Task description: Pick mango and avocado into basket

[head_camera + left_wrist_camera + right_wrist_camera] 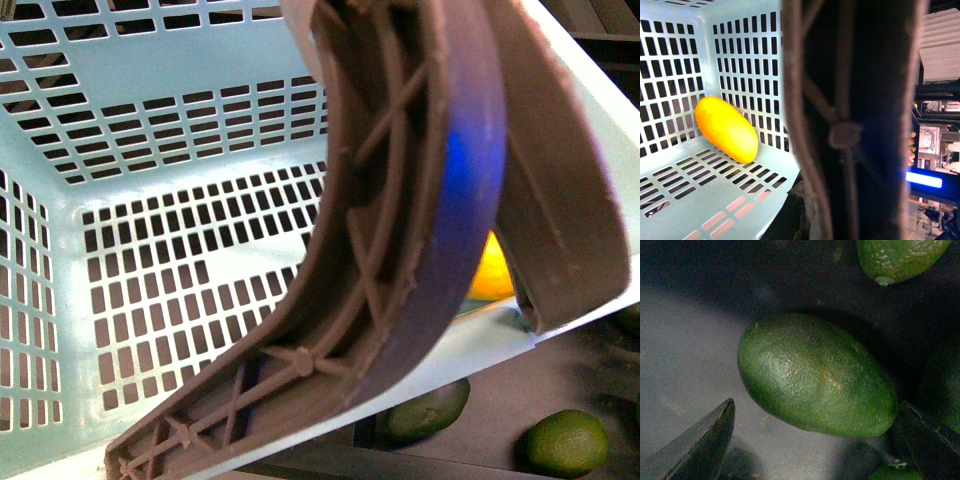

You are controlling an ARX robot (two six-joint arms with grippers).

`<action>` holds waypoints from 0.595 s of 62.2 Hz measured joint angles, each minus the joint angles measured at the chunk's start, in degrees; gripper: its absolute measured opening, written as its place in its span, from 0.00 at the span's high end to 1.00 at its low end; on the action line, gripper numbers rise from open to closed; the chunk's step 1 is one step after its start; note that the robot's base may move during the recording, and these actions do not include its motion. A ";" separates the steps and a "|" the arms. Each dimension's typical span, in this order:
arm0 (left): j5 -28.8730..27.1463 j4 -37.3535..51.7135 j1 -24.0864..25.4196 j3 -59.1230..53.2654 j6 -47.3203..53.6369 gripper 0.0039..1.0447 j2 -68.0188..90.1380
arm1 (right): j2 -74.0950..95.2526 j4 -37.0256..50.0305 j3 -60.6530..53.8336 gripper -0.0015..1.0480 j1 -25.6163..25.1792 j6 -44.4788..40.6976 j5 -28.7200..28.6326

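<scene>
Avocado (815, 375) sits on the dark surface (685, 340) outside the basket (60, 250), framed by the right fingers (700, 445), spread wide, its long axis running roughly finger to finger. Mango (726, 129) is already in the basket. Can't see the left fingers.

From the robot's body, looks down into the basket (60, 250), so near that the brown handle (420, 200) blocks the middle of the frame. From the left wrist, peers into a basket corner at the mango (726, 129), with the handle almost against the lens. From the right wrist, hangs close over the avocado (815, 375), between the spread fingers of the right end effector (815, 404). Shares basket, handle and mango across front and left wrist views, and the avocado across front and right wrist views.
</scene>
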 joint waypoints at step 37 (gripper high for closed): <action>-0.02 0.00 0.00 0.00 0.00 0.97 0.00 | 6.45 -1.55 7.87 0.08 2.69 0.72 0.68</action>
